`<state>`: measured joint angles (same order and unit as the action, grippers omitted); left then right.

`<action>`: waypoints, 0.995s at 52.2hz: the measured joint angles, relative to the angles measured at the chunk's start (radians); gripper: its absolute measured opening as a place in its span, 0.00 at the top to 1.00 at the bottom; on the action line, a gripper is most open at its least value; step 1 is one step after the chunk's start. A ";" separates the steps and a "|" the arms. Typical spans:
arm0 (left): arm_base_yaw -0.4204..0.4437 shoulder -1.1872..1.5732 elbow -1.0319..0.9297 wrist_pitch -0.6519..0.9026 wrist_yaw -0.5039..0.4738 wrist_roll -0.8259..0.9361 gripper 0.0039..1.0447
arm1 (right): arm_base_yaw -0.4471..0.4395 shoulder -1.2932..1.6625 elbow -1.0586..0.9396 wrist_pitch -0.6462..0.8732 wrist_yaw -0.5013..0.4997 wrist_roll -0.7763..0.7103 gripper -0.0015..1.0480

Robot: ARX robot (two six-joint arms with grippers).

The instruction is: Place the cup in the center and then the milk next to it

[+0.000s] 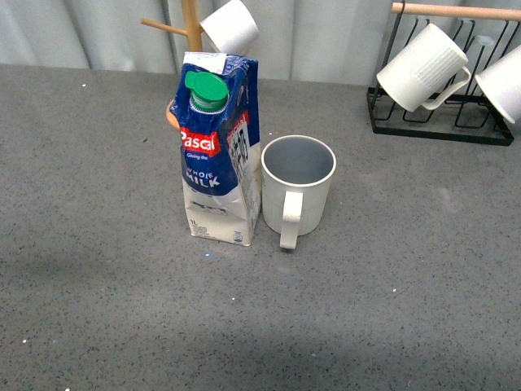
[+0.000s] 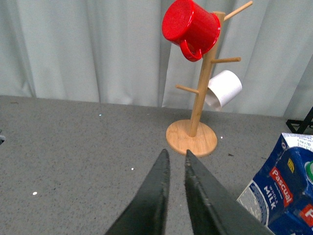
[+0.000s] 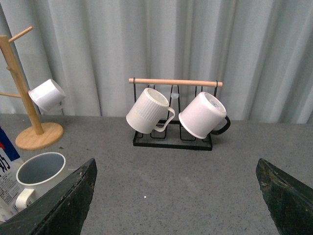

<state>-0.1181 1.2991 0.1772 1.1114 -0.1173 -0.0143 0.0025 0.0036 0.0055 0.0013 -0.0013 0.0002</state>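
You can judge that both steps are finished: the cream-white mug with the big loop handle point(image 1: 298, 186) stands upright on the grey speckled table point(image 1: 98, 269), about in the middle of it, and the tall blue-and-white milk carton with the green screw cap point(image 1: 218, 151) stands just beside it on the left, touching it or nearly so.

Neither arm shows in the front view. In its wrist view the left tool point(image 2: 174, 159) has its dark jaws almost pressed together, holding nothing, above the table and short of the carton. The right tool point(image 3: 176, 196) is spread wide and empty.

For the next move you need only to keep both arms away and not knock the carton.

The mug's handle points toward you and its mouth points up. The carton's long axis is vertical, with a slight lean, and its logo face looks toward you.

Farther back stand a wooden mug tree point(image 2: 195, 112) and a black wire rack with a wooden bar point(image 3: 172, 115).
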 joint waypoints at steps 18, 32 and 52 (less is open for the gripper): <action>0.098 -0.278 -0.111 -0.172 0.111 0.008 0.96 | 0.000 0.000 0.000 0.000 0.000 0.000 0.09; 0.115 -0.482 -0.151 -0.333 0.117 0.008 0.96 | 0.000 0.000 0.000 0.000 0.000 0.000 0.09; 0.116 -0.744 -0.158 -0.563 0.117 0.008 0.96 | 0.000 0.000 0.000 0.000 0.000 0.000 0.09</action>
<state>-0.0025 0.5549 0.0196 0.5488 -0.0002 -0.0067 0.0025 0.0036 0.0055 0.0013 -0.0013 0.0002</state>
